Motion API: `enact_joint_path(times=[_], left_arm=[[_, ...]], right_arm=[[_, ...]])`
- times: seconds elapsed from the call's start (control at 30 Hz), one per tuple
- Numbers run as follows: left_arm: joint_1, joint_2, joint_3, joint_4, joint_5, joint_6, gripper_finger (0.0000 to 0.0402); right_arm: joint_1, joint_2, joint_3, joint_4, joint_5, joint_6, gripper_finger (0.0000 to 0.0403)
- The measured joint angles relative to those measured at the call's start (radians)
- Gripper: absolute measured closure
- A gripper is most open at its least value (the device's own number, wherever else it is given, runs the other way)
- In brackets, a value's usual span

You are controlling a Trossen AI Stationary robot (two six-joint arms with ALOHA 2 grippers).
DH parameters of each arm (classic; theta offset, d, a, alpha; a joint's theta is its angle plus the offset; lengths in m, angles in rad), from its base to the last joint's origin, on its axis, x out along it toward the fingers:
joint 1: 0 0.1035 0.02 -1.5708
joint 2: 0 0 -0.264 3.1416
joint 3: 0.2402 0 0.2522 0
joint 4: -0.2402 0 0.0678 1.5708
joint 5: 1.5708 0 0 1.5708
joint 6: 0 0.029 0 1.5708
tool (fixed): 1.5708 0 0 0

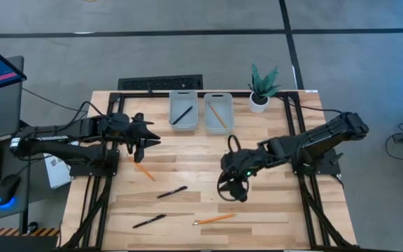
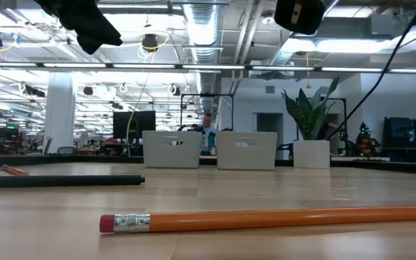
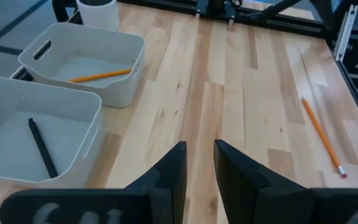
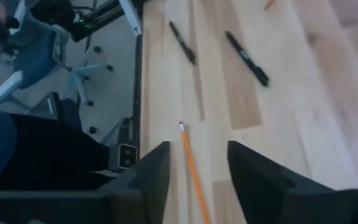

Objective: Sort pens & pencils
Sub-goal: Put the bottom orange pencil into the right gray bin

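One orange pencil lies on the table below and ahead of the right gripper's parted fingers, unheld.

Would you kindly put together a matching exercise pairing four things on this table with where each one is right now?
Things:
1. left tray
2. right tray
3. potted plant
4. right gripper

Places or contents:
A. at the table's far right corner
B. holds one orange pencil
C. above the table's middle, near a loose pencil
D. holds one black pen

Pairs: 1-D, 2-B, 3-A, 4-C
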Motion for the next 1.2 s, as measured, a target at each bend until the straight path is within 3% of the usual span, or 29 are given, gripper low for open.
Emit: enact_joint_path(times=[0.13,0.27,0.8,1.2], left_arm=[[0.0,0.0,0.0,0.0,-0.017,0.03,0.0331],[0.0,0.0,0.0,-0.012,-0.068,0.035,0.0331],[0.001,0.0,0.0,-0.079,-0.11,0.033,0.033],[0.001,0.035,0.001,-0.107,-0.11,0.022,0.033]], right_arm=[[0.036,0.069,0.001,0.07,0.004,-0.033,0.0175],[0.057,0.158,-0.001,0.083,-0.004,-0.065,0.0159],[0.11,0.305,-0.004,0.042,-0.051,-0.079,0.0157],[0.168,0.54,0.124,0.001,-0.056,-0.049,0.0157]])
